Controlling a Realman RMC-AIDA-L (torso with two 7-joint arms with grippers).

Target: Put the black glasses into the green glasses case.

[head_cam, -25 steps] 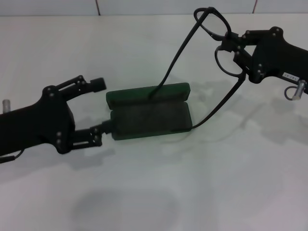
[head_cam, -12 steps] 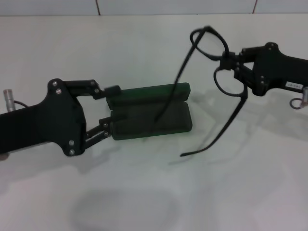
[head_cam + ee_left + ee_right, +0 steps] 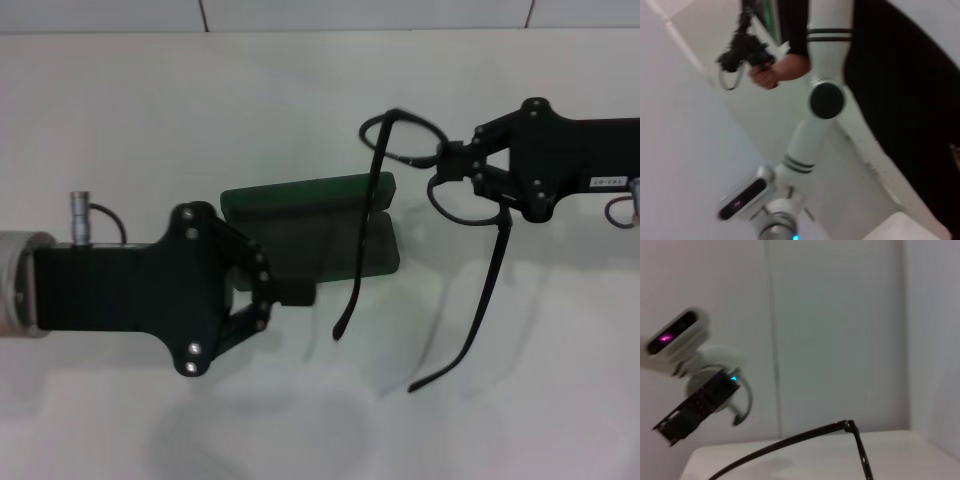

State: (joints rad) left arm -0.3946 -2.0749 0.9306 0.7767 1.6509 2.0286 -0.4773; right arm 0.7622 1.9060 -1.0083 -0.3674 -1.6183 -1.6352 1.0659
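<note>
The green glasses case (image 3: 300,197) lies open at the table's middle, its lid standing toward the back. The black glasses (image 3: 404,122) hang in the air over the case's right end, with my right gripper (image 3: 452,166) shut on the frame between the lenses. Both temple arms dangle toward me; one crosses over the case's lined base, the other hangs right of the case. One temple (image 3: 790,442) also shows in the right wrist view. My left gripper (image 3: 297,293) is raised over the case's front left part, hiding it, with its fingers drawn together. They pinch nothing.
The white table (image 3: 520,400) carries only the case. A tiled wall edge (image 3: 300,12) runs along the back. In the left wrist view a person's hand (image 3: 774,75) holds a black device beside a white robot arm (image 3: 820,100).
My left gripper rose, swung right over the case's front left and drew its fingers together. My right gripper carried the glasses down and left, so a temple now hangs over the case.
</note>
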